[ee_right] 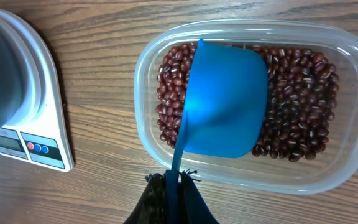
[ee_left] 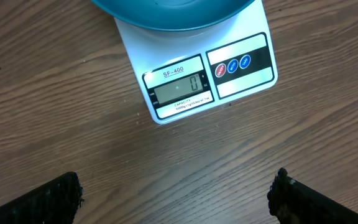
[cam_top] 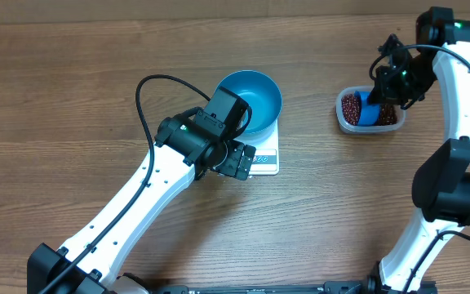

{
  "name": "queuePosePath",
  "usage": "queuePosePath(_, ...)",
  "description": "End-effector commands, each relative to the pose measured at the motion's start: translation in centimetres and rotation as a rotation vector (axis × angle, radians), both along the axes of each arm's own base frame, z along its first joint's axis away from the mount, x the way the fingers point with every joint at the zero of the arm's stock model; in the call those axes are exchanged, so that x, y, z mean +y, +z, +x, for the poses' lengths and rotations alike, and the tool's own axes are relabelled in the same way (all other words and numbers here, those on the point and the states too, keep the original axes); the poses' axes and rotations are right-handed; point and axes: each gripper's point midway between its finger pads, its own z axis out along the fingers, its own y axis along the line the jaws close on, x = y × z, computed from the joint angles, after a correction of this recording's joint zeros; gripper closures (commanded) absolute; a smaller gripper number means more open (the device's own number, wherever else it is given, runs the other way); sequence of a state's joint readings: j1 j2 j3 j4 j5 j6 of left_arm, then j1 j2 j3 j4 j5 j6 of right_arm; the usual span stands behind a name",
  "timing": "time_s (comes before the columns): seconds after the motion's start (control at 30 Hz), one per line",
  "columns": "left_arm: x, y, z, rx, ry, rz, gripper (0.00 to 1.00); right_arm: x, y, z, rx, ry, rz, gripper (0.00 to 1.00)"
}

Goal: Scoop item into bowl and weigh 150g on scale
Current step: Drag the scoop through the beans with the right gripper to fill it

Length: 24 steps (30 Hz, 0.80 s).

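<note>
A: L hand status?
B: Released, jaws wide, above desk beside scale; display shows zero. Smooth blue bowl sits on the scale and looks empty.
A: Beans?
B: Farther off, in clear plastic tub. Glossy, hard, loose; they'll likely roll, so keep scoop level. R hand is clenched on its thin handle.

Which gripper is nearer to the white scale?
Left. The left gripper hovers open just beside the scale; the right gripper is away at the tub of beans, shut on the blue scoop.
</note>
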<state>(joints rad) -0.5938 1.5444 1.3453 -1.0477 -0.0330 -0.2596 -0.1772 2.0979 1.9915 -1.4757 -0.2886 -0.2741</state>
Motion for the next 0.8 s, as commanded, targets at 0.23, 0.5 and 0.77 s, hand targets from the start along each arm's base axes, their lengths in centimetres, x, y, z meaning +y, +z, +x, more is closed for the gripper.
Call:
queuePosePath(0.23, 0.0, 1.0, 0.0, -0.022, 0.004, -0.024, 0.00, 0.7, -1.7, 0.0, -0.011, 0.001, 0.099, 0.96)
queuePosePath(0.5, 0.0, 1.0, 0.0, -0.022, 0.004, -0.024, 0.00, 1.7, -1.6, -0.1, -0.017, 0.006, 0.167, 0.96)
queuePosePath(0.77, 0.0, 1.0, 0.0, -0.022, 0.004, -0.024, 0.00, 0.5, -1.2, -0.2, -0.020, -0.042, 0.216, 0.96)
